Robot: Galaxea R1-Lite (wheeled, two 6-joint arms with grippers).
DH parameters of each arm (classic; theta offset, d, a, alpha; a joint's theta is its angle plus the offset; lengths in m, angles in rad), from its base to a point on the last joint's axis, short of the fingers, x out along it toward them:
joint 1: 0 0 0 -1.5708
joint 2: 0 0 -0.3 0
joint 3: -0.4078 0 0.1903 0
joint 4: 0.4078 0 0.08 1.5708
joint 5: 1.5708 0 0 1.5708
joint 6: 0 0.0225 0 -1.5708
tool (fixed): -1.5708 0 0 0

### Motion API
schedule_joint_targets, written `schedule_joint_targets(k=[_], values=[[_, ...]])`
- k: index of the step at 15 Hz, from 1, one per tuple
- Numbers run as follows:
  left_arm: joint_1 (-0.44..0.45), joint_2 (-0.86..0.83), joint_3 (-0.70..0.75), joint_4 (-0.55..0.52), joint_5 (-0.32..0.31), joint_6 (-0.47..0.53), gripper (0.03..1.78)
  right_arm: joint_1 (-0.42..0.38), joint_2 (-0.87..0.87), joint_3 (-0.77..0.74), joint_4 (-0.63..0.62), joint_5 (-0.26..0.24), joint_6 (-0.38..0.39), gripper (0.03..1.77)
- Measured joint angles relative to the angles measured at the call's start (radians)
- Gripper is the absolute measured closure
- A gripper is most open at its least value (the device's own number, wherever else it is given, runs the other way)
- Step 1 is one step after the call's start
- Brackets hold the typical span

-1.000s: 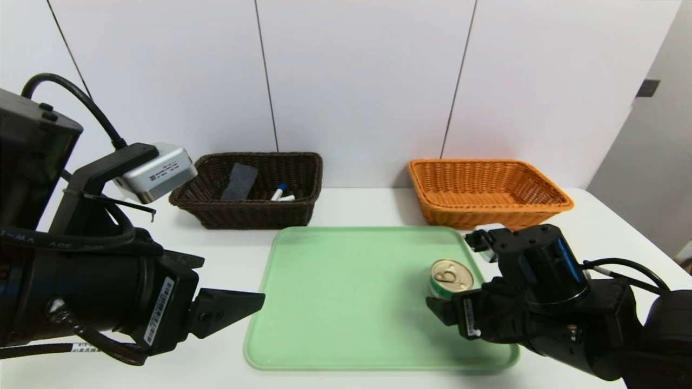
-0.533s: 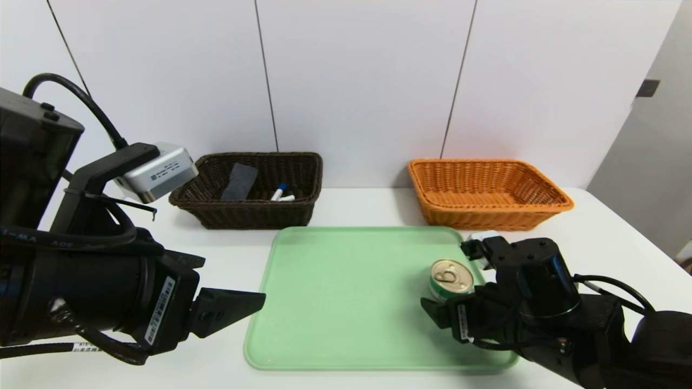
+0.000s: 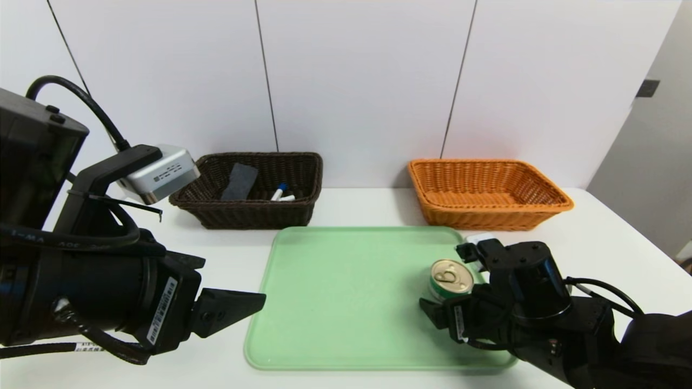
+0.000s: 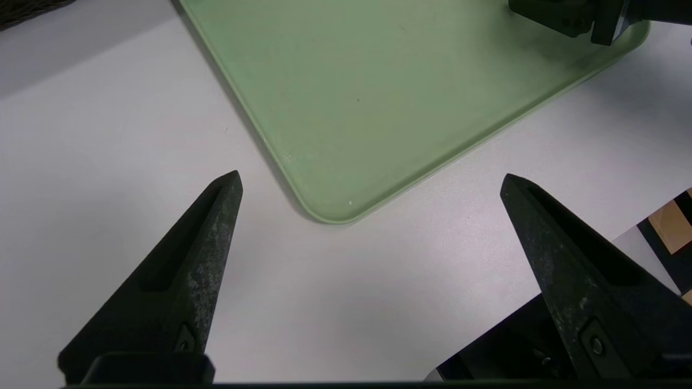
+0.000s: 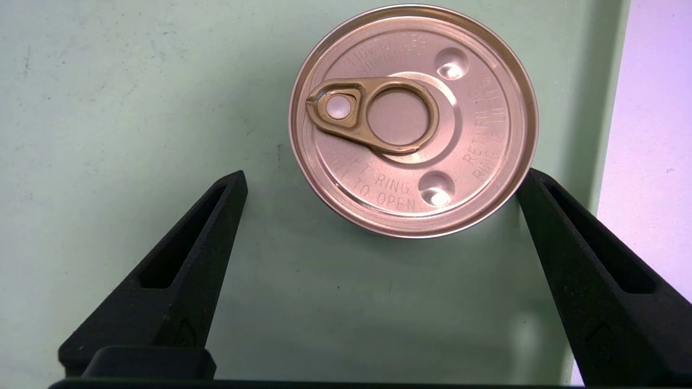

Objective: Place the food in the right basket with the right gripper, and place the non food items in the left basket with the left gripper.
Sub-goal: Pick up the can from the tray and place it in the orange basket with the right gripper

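One can [image 3: 452,277], likely heavy, stiff and slick, sits right of centre on the green tray [image 3: 346,363]; I'd grasp its sides low. My right gripper [image 5: 386,173] is wide open beside it, holding nothing; my left gripper [image 4: 373,175] idles left.

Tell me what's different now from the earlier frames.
The right gripper has moved down and slightly left, low beside the round pull-ring tin can, its jaws open. Nothing was gripped or let go. The can, the green tray and both wicker baskets stayed put; the left gripper hangs open at the tray's left, its arm barely shifted.
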Motion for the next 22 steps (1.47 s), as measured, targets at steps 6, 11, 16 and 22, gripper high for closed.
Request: schedule_joint_targets(k=[6,11,16,22], values=[[0.0,0.005,0.004,0.0,-0.002,0.0,0.12,0.0,0.027,-0.004,-0.041,0.001,0.001,0.1],[0.0,0.007,0.004,0.0,-0.002,-0.001,0.12,-0.002,0.04,-0.01,-0.044,0.003,0.001,0.1],[0.0,0.009,0.004,0.0,-0.002,-0.001,0.12,-0.002,0.044,-0.013,-0.044,0.002,0.0,0.1],[0.0,0.009,0.004,0.0,-0.002,0.0,0.12,-0.003,0.04,-0.012,-0.041,0.004,0.001,0.79]])
